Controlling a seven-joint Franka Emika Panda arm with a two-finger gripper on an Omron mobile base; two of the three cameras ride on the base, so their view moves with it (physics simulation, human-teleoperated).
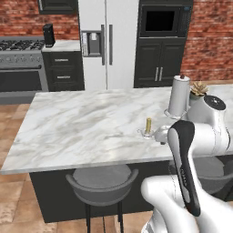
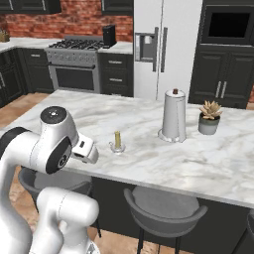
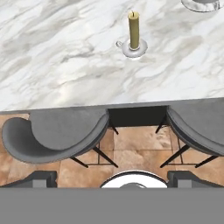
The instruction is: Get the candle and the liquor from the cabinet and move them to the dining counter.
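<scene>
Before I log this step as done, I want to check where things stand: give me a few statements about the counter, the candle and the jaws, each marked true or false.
1. The candle stands upright on the dining counter. True.
2. The jaws are shut on the candle. False: the gripper is open and holds nothing, back over the stools, apart from the candle.
3. The black liquor bottle stands beside the candle. False: no bottle can be seen on the counter; the nearest thing is the paper towel roll.
4. A small potted plant stands next to the paper towel roll. True.
5. The candle lies in the middle of the stove. False: it is on the marble island, near the edge above the stools.
</scene>
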